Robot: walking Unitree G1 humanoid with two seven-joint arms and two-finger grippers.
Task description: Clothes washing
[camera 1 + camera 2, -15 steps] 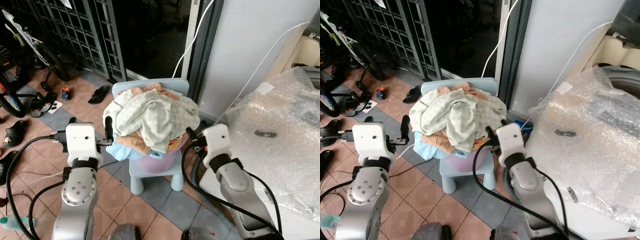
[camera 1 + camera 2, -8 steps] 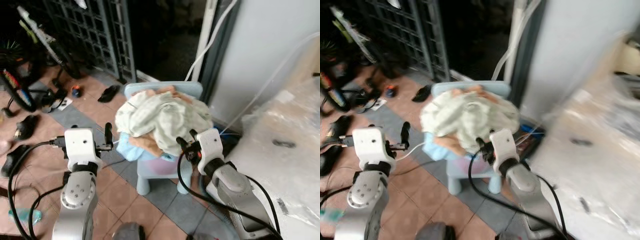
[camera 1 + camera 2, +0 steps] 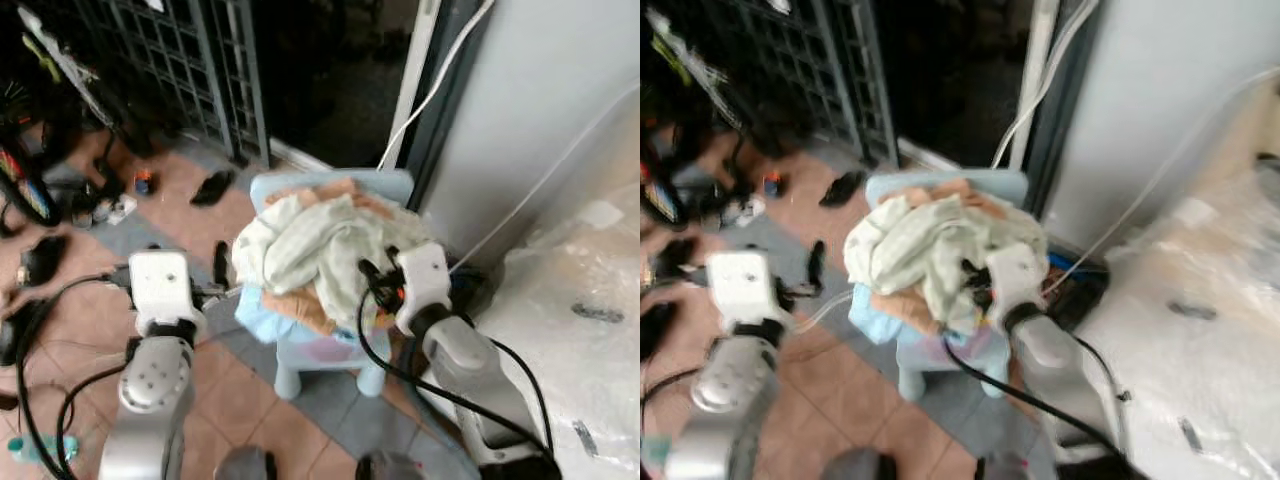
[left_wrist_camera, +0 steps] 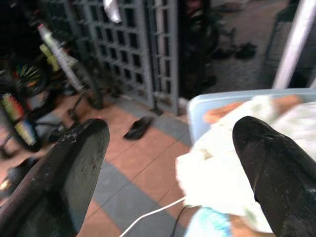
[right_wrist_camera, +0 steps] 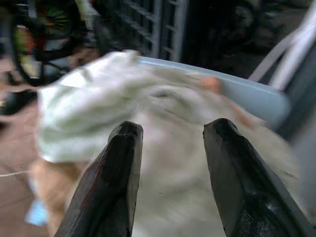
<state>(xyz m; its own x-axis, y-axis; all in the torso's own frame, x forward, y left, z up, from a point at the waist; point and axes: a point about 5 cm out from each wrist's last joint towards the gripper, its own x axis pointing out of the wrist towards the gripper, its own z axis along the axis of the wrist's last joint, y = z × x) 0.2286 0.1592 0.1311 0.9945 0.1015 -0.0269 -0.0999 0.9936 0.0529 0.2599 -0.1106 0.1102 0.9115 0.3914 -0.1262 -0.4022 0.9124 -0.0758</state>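
A heap of pale green and peach clothes (image 3: pixel 320 245) fills a pink basket (image 3: pixel 325 347) that stands on a light-blue child's chair (image 3: pixel 268 187). My right gripper (image 3: pixel 378 275) is open at the heap's right side, and in the right wrist view its two black fingers (image 5: pixel 118 163) point at the pale cloth (image 5: pixel 163 103) close ahead. My left gripper (image 3: pixel 221 268) is open to the left of the chair, apart from the clothes. In the left wrist view the cloth (image 4: pixel 222 168) lies beyond the spread fingers (image 4: pixel 74 163).
A bubble-wrapped washing machine (image 3: pixel 590 300) stands close on the right. A grey wall and a white hose (image 3: pixel 440 80) rise behind the chair, beside a dark doorway. A metal gate (image 3: pixel 200 60), bicycles (image 3: pixel 25 120) and loose sandals (image 3: pixel 212 187) are on the tiled floor to the left.
The camera has shifted and blurred. My right gripper has moved in against the right side of the clothes heap. The left gripper stays beside the chair.
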